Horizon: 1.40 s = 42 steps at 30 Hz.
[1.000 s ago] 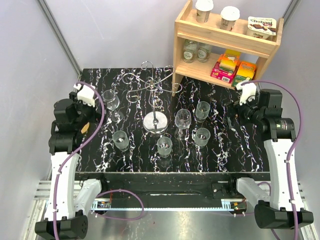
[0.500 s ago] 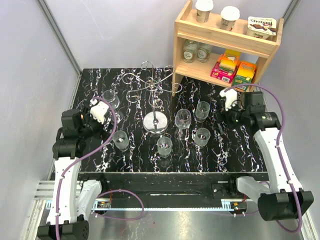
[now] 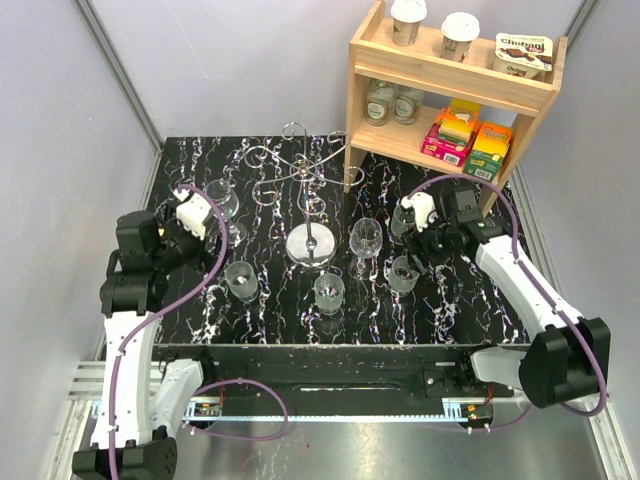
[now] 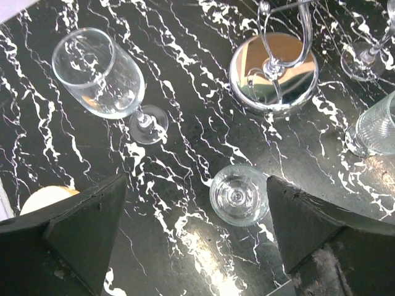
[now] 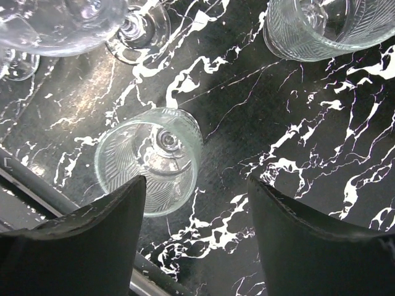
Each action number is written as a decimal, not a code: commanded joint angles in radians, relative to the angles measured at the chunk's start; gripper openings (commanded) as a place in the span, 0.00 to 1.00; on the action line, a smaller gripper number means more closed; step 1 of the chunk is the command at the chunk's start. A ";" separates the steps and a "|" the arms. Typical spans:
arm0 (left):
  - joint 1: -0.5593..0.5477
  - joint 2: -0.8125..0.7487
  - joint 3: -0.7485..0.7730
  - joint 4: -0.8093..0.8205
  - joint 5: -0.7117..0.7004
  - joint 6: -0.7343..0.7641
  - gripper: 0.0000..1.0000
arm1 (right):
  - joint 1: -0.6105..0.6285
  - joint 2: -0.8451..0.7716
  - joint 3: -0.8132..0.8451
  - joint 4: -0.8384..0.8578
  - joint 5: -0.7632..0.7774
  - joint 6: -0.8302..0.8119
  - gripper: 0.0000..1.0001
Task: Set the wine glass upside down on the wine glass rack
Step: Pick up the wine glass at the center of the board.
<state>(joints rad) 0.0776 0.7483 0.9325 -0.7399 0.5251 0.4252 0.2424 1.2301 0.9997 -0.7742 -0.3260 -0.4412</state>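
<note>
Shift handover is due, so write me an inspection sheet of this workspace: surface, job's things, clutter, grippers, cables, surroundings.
Surface: black white-veined marble tabletop, no spills seen.
Job's things: shiny silver wire wine glass rack upright mid-table, no glass hanging on it; two clear stemmed wine glasses upright, one left, one right of it.
Clutter: four short ribbed clear glasses standing upright on the table.
Grippers: left gripper open, holding nothing, above a ribbed glass; right gripper closing, holding nothing, over another.
Cables: purple cables loop along both arms.
Surroundings: wooden shelf unit at far right holding cups, jars, boxes; grey walls.
</note>
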 commanded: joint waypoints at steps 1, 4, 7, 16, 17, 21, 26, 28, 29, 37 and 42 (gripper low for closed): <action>0.005 0.010 0.072 0.062 0.053 -0.040 0.99 | 0.021 0.040 -0.021 0.085 0.045 0.002 0.70; 0.004 0.019 0.091 0.065 0.065 -0.049 0.99 | 0.026 0.066 -0.032 0.104 0.047 0.007 0.64; 0.004 0.022 0.106 0.065 0.073 -0.057 0.99 | 0.034 0.086 -0.036 0.121 0.059 0.018 0.56; 0.004 0.019 0.123 0.063 0.078 -0.059 0.99 | 0.060 0.140 -0.044 0.142 0.091 0.041 0.42; 0.005 0.020 0.127 0.065 0.081 -0.060 0.99 | 0.060 0.143 -0.044 0.141 0.096 0.044 0.40; 0.004 0.020 0.137 0.065 0.099 -0.065 0.99 | 0.064 0.158 -0.042 0.142 0.120 0.056 0.24; 0.004 0.042 0.190 0.066 0.151 -0.101 0.99 | 0.064 0.134 -0.007 0.115 0.139 0.082 0.00; 0.004 0.051 0.227 0.068 0.185 -0.129 0.99 | 0.064 0.112 0.039 0.073 0.125 0.091 0.00; 0.004 0.057 0.244 0.070 0.205 -0.149 0.99 | 0.066 0.100 0.074 0.043 0.117 0.099 0.00; -0.155 0.138 0.455 0.071 0.343 -0.233 0.99 | 0.064 0.042 0.517 -0.239 -0.079 0.141 0.00; -0.462 0.268 0.633 0.034 0.184 -0.204 0.99 | 0.064 0.109 0.837 -0.329 -0.258 0.174 0.00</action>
<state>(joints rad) -0.2214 0.9348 1.4403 -0.7116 0.7757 0.2222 0.2996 1.3323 1.6157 -1.0119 -0.3733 -0.3168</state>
